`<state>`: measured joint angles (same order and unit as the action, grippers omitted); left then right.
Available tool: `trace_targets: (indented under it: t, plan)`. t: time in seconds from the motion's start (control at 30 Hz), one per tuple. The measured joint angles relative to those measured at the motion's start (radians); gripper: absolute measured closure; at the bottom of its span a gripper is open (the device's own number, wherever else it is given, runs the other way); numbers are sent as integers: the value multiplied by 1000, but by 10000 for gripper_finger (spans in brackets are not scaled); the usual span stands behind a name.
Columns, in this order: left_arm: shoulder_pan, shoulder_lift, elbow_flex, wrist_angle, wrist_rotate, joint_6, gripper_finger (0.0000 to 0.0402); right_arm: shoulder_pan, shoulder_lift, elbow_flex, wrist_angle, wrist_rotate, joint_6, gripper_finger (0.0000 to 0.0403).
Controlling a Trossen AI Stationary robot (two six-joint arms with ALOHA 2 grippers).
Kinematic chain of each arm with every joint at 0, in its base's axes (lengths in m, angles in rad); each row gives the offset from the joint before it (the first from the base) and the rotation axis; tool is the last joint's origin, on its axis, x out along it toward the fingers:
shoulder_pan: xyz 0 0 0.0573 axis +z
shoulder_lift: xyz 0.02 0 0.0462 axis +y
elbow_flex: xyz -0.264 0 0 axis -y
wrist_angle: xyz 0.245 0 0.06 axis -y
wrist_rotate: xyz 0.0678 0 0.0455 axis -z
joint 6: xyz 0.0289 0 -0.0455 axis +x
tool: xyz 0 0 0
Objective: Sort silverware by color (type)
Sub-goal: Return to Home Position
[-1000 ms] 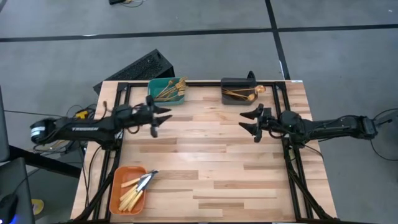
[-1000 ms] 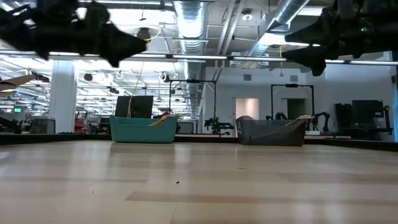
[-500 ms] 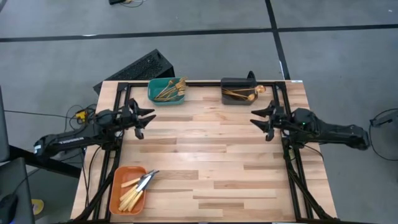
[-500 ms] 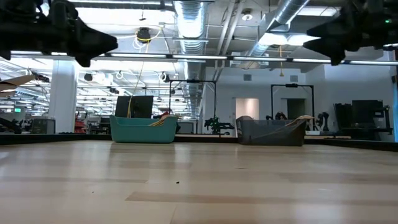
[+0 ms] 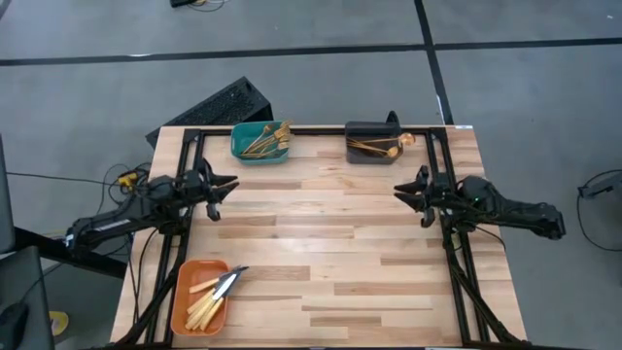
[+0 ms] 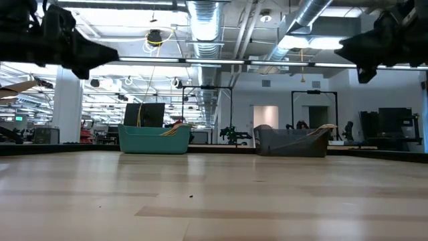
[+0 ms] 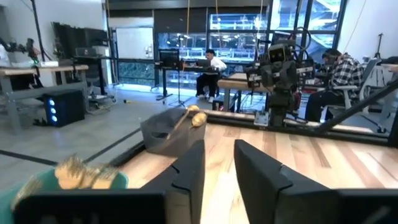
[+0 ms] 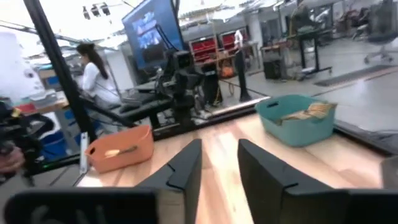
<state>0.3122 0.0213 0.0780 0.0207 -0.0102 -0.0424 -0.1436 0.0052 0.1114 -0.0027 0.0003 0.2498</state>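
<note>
the left claw (image 7: 219,149) hangs above the left edge of the worktop (image 5: 330,253) and the right claw (image 8: 219,146) above the right edge. they face each other, well apart. each wrist view shows its own fingers parted by a narrow gap with nothing between them. the low view shows only dark shapes up high.

the silverware (image 5: 267,142) all lies in bins. from above, gold forks fill the teal bin (image 5: 243,154), toward the far edge from the left claw. gold pieces lie in the dark grey bin (image 5: 369,126), toward the far edge from the right claw. knives lie in the orange bin (image 5: 190,277), toward the near edge from the left claw.

the low view misses the orange bin. the right wrist view catches it across from the right claw, with a person (image 8: 93,74) beyond.
</note>
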Motion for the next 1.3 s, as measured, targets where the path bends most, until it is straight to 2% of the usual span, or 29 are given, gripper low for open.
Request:
trace_targets:
  t: [0.3,0.5,0.77,1.17,1.3]
  plan:
    - [0,-18,-53,11,30,-20,397,42,-4,-36,41,-28,31,332]
    - [0,-18,-53,40,26,8,400,90,-4,-35,43,-21,41,348]
    - [-6,-15,-67,15,39,-19,401,153,-4,-35,40,5,21,350]
    - [-10,-18,-68,21,59,-50,401,146,-4,-14,20,-12,-83,350]
    - [-17,-17,-69,19,58,-67,401,146,-4,-75,93,-20,-74,350]
